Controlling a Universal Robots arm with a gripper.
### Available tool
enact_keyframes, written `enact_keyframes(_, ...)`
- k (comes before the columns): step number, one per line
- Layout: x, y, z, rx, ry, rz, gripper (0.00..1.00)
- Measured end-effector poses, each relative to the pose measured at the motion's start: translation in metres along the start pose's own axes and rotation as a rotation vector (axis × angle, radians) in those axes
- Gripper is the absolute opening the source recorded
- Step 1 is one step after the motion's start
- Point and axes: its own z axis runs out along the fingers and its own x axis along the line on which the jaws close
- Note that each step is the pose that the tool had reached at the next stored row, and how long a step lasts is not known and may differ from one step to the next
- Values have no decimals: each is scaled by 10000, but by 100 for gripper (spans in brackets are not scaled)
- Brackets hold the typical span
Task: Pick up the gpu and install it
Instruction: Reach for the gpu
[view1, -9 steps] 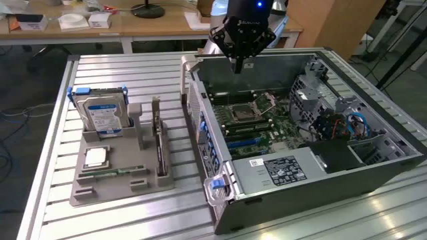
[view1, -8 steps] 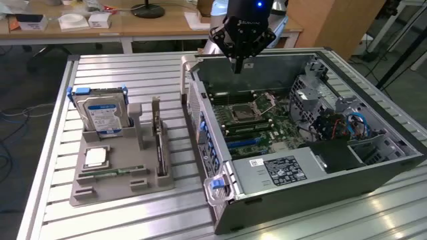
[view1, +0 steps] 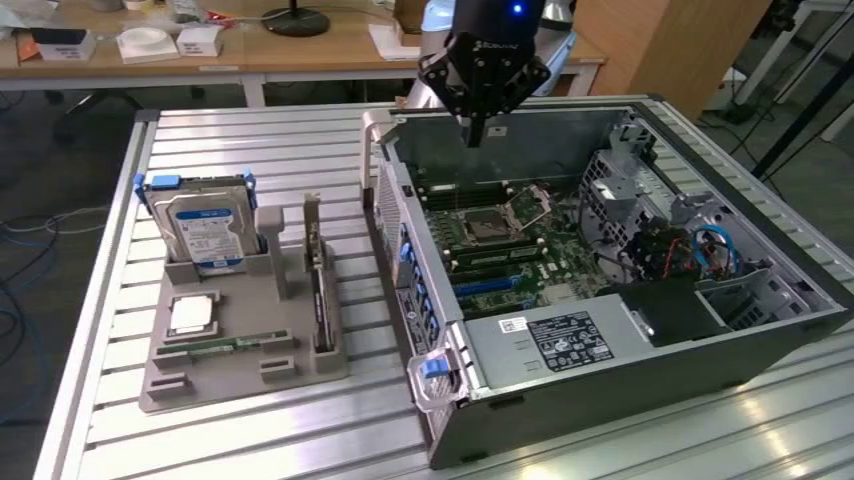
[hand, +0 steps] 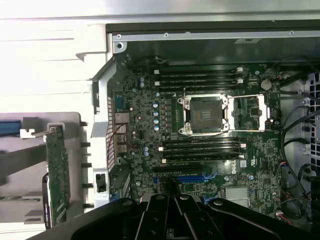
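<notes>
The gpu is a thin green card standing on edge in a slot of the grey holder, at the exterior view's left of the open computer case. The wrist view shows the gpu edge-on beside the case wall. My gripper hangs over the far part of the case, above the motherboard, well apart from the gpu. Its fingers come together to a point with nothing between them. In the wrist view the gripper is over a blue expansion slot.
A silver hard drive with a blue label stands upright in the same holder, with a small chip and a memory stick lying in front of it. Cables and a drive cage fill the case's right side. A desk stands behind the slatted metal table.
</notes>
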Motion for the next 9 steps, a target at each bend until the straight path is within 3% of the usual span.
enact_keyframes(9, 51, -4, 5, 0, 0, 0, 11)
